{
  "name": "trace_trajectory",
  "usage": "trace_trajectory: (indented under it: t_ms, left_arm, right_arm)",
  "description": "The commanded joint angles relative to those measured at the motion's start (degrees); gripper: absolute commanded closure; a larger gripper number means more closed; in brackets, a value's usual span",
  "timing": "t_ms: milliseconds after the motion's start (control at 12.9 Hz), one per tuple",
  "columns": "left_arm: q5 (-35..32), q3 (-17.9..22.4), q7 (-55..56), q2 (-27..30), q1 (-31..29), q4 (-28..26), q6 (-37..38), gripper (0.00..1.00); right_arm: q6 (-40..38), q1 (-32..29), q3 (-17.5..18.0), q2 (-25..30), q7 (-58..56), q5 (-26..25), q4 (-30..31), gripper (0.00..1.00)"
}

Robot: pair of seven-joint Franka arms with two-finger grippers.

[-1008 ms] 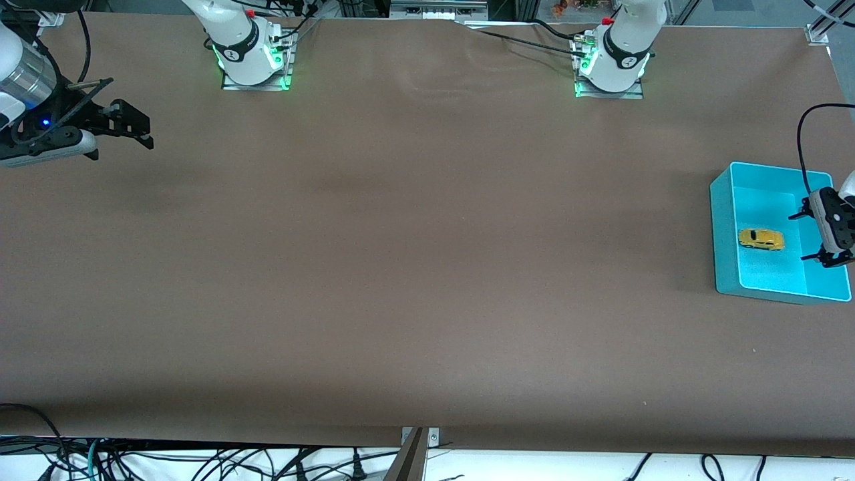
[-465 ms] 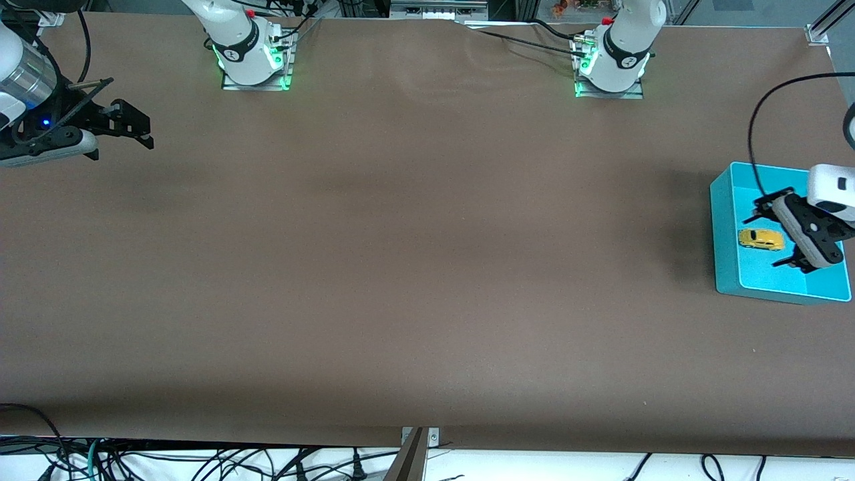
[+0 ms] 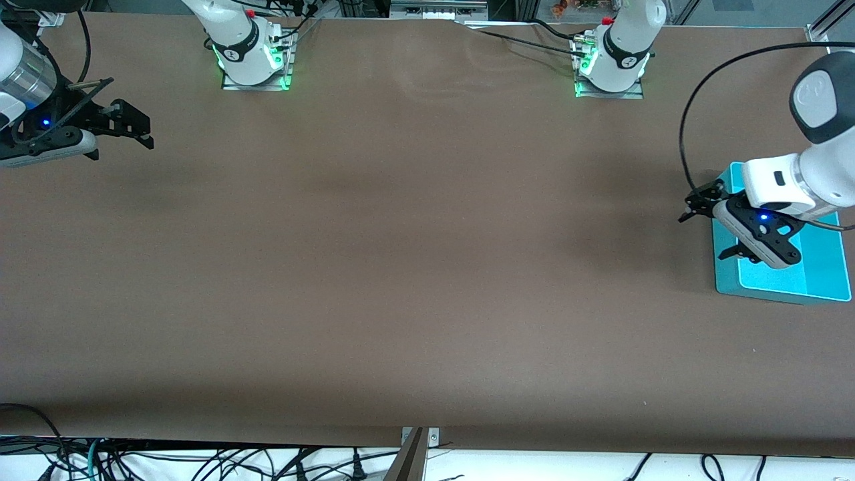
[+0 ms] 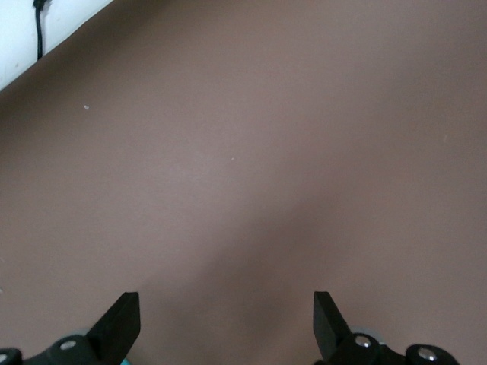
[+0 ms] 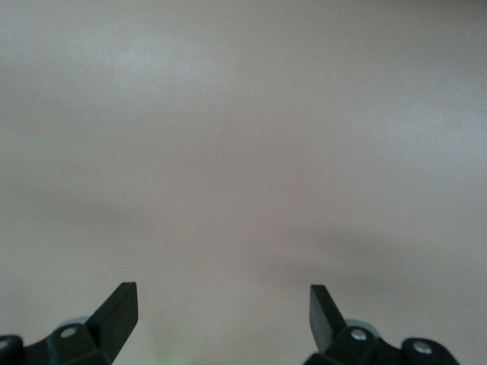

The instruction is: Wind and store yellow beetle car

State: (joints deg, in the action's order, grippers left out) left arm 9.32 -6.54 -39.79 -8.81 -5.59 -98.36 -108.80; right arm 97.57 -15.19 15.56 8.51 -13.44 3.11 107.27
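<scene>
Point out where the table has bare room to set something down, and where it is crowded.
Bare table runs from the two arm bases to the camera-side edge. Crowded only at the left arm's end: the open left gripper hangs over the teal bin. The open right gripper waits at the right arm's end.

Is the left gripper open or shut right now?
Open: the left gripper has its fingers spread wide, empty, over the teal bin.
</scene>
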Motion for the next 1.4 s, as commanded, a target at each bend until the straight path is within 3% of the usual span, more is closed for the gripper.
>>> trace_trajectory:
  t_ms: [0,155,543,1085,1318]
  left_arm:
    - [0.4,0.2,15.7,0.3,1.7,4.7,6.7,0.0]
    - [-0.1,0.2,21.9,0.3,2.7,7.8,12.2,0.0]
    - [-12.3,0.2,24.5,0.4,5.8,16.1,18.6,0.0]
    - [-11.1,1.0,34.4,2.7,5.2,16.6,27.6,0.0]
    - [-6.9,4.2,34.3,3.5,5.1,16.4,28.7,0.0]
  right_arm:
    - [-0.4,0.2,-0.2,-0.5,-0.6,0.0,-1.1,0.0]
    - [-0.4,0.2,-0.2,-0.5,-0.6,0.0,-1.1,0.0]
    - [-0.4,0.2,-0.2,-0.5,-0.6,0.0,-1.1,0.0]
    - [-0.4,0.2,-0.2,-0.5,-0.6,0.0,-1.1,0.0]
    - [-0.4,0.2,-0.2,-0.5,-0.6,0.0,-1.1,0.0]
